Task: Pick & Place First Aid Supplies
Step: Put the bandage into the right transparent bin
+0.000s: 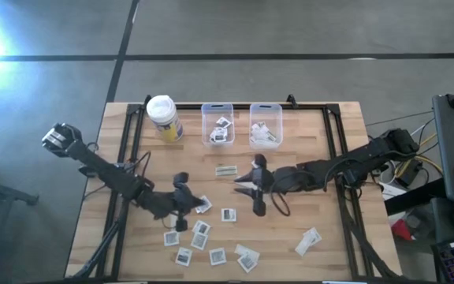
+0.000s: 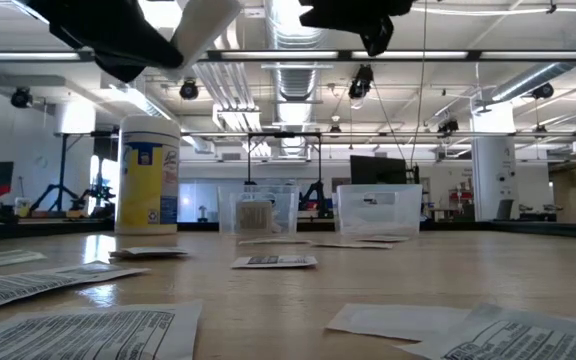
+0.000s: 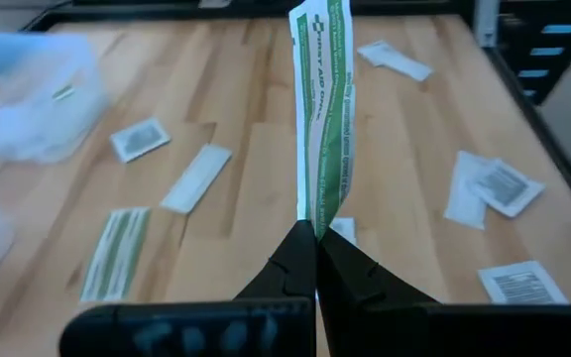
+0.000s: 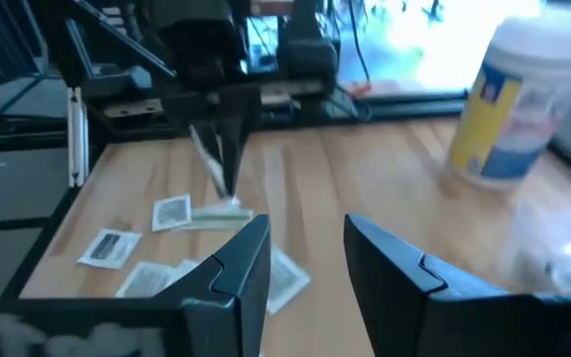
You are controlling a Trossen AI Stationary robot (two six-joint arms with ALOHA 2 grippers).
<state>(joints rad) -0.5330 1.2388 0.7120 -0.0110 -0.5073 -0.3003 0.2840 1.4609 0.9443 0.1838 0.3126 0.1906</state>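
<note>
My left gripper [image 1: 193, 202] hovers over the table's near middle, shut on a narrow white-and-green strip packet [image 3: 320, 109], which also shows high in the low view [image 2: 208, 25]. My right gripper [image 4: 305, 258] is open and holds nothing, just right of it over the table's middle [image 1: 255, 193]. Several small white packets lie flat near the near edge [image 1: 201, 235], and one greenish strip [image 1: 227, 170] lies in front of the bins. My left gripper pinches the strip packet by one short end [image 3: 313, 216] between its two fingertips [image 3: 295, 260], coming from the table's left with the fingers in line with the strip. The packet sticks out past the fingertips, lifted clear of the table.
Two clear bins [image 1: 217, 124] [image 1: 265, 126] stand at the far middle, each holding a few packets. A yellow container with a white lid [image 1: 164, 118] stands left of them. Two white packets lie overlapping near the right. Bare wood lies at the table's right.
</note>
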